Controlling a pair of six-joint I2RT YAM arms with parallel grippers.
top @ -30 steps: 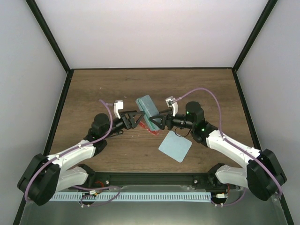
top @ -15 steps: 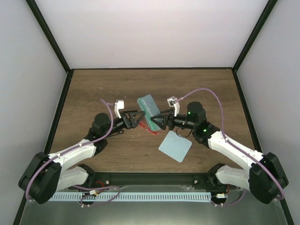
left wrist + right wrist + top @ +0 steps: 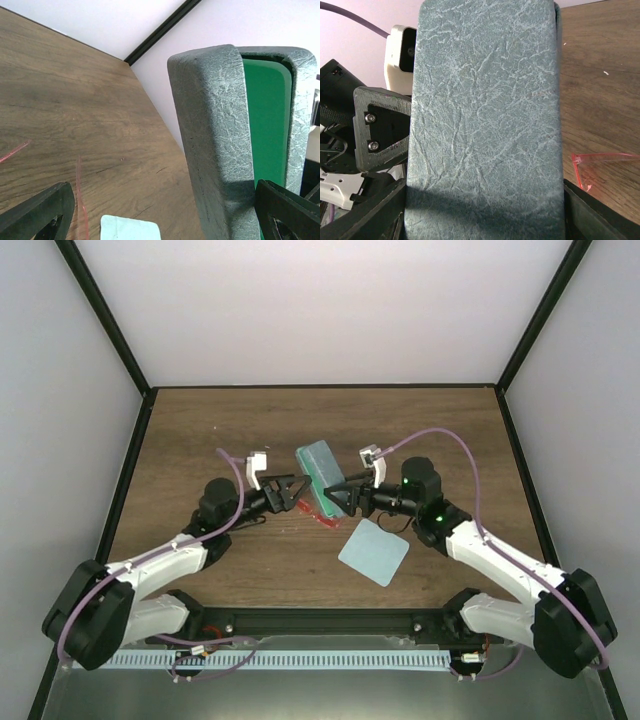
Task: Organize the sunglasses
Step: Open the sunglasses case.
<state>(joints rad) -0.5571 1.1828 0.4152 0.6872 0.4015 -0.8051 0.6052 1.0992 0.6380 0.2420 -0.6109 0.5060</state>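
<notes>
- Two claws face each other over the middle of the table (image 3: 200, 430), the left claw (image 3: 291, 492) just left of the case (image 3: 316, 466) and the right claw (image 3: 337, 498) at the case's near end
- The right claw grips the case by that near end, one finger against each long side, and the textured grey-blue shell fills the right wrist view between them
- The left claw stands wide open and holds nothing
- In the left wrist view the case rises just beside one finger (image 3: 287, 212) of that claw; whether the two touch I cannot tell
- The case is ajar, with a green lining (image 3: 267, 110) showing on the side turned towards the left claw
- The sunglasses (image 3: 320, 517) lie on the table outside the case, just near of it and between the two claws
- One red lens (image 3: 600, 164) rests on the wood to the right of the case in the right wrist view, and thin reddish arms (image 3: 80, 200) lie on the wood in the left wrist view
- The cloth (image 3: 374, 551), light blue and square, lies flat on the table near and right of the sunglasses, close to them but apart
</notes>
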